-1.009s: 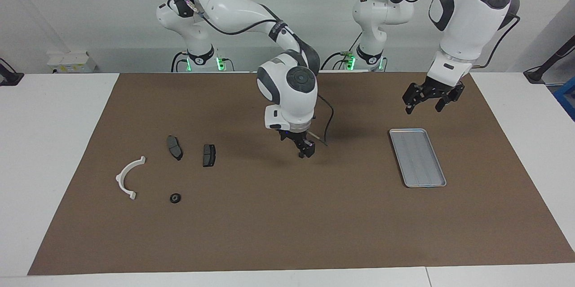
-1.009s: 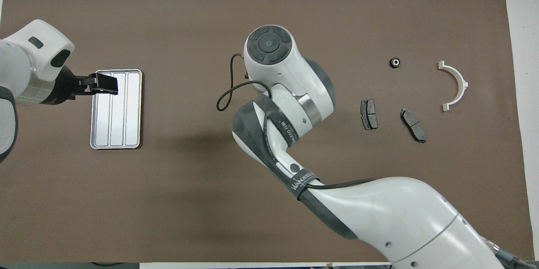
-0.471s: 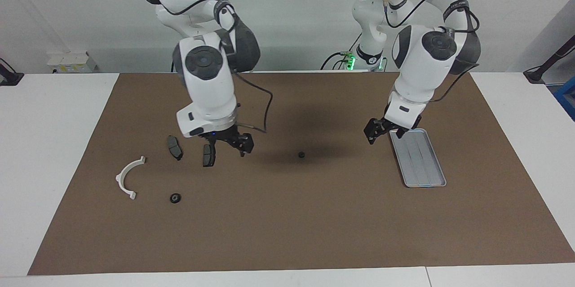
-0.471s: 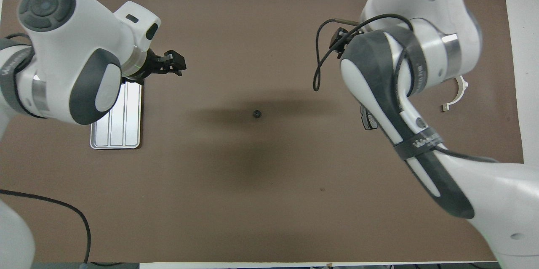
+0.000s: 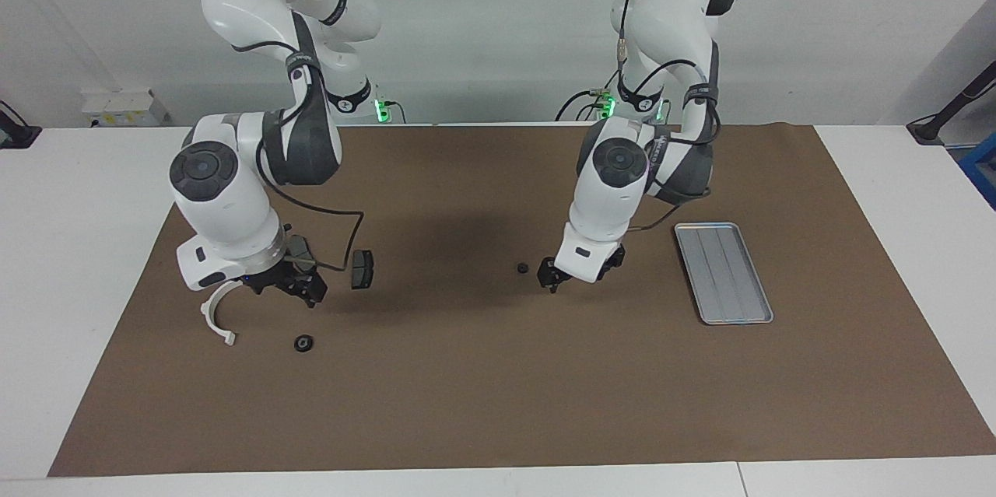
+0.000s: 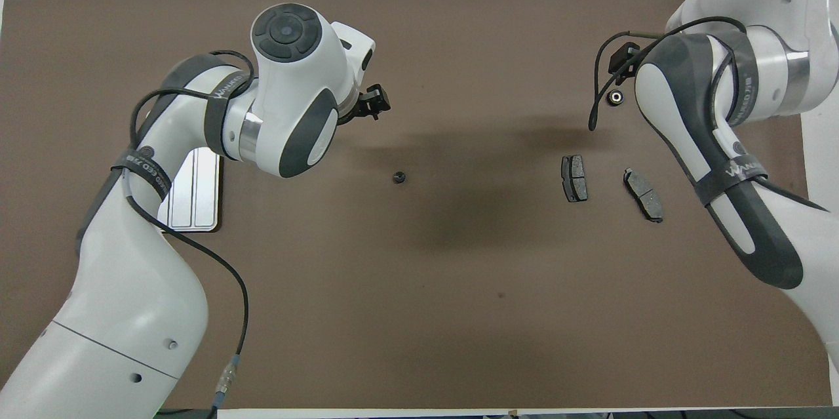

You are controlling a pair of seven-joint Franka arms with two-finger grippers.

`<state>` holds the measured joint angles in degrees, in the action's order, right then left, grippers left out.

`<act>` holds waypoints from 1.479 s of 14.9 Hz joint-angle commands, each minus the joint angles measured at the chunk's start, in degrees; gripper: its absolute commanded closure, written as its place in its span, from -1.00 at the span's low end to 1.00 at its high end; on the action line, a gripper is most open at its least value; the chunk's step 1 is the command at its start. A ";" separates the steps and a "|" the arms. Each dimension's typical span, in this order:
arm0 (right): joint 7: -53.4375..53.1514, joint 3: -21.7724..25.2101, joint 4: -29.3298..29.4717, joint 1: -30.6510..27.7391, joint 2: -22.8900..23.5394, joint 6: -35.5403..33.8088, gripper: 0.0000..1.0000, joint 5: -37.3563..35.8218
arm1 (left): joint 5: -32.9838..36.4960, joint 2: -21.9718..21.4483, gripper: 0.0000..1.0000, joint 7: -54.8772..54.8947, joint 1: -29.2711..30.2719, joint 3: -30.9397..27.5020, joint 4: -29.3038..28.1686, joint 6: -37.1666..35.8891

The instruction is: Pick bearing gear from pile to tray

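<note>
— Where is the right arm (image 5: 299, 131) from where you stand?
— It comes in from eleven o'clock, elbow bent, with the forearm dropping steeply. The right gripper (image 5: 286, 288) hangs low over the table (image 5: 78, 248) at about nine o'clock, jaws spread and holding nothing.
— And the left arm (image 5: 669, 162)?
— From one o'clock, folded tight, wrist pointing down. The left gripper (image 5: 554, 276) sits low just past the centre toward three o'clock, also spread wide and holding nothing.
</note>
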<state>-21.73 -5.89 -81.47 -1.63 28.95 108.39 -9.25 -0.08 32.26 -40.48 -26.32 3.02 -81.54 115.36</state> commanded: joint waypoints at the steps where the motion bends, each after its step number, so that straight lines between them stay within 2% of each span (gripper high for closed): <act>1: 0.28 -0.79 -4.48 -1.97 1.36 6.73 -1.00 -3.31 | -1.23 1.05 -1.00 -1.53 -1.97 -0.91 1.65 1.36; 6: -0.07 -0.97 -4.22 -2.77 4.35 11.74 -1.00 -4.20 | -2.12 0.08 -1.00 -3.47 -4.61 -0.82 -2.29 3.89; 8: -0.42 -0.97 -4.13 -2.68 5.84 14.38 -1.00 -3.59 | -2.03 -1.58 -1.00 -3.47 -4.61 -0.82 -7.46 8.02; 11: -1.30 -0.97 -3.34 -2.51 8.04 14.92 -1.00 1.06 | -1.77 -3.78 -1.00 -3.38 -4.61 -0.91 -14.50 12.60; 13: -1.91 -0.97 -2.73 -2.15 9.45 15.19 -1.00 1.42 | -1.77 -4.93 -1.00 -3.47 -5.14 -0.91 -17.76 14.02; 19: -3.23 -0.97 -2.46 -1.89 9.90 16.95 -1.00 1.78 | -1.86 -5.37 -1.00 -4.70 -7.34 -0.91 -18.21 13.40; 22: -3.14 -0.97 -3.08 -2.50 9.90 17.12 -0.93 1.69 | -1.86 -5.37 -1.00 -5.49 -8.39 -0.91 -18.30 13.75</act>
<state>-24.25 -6.38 -84.94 -3.34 38.06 124.74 -8.12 -1.49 28.76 -45.01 -33.47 3.07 -97.16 127.52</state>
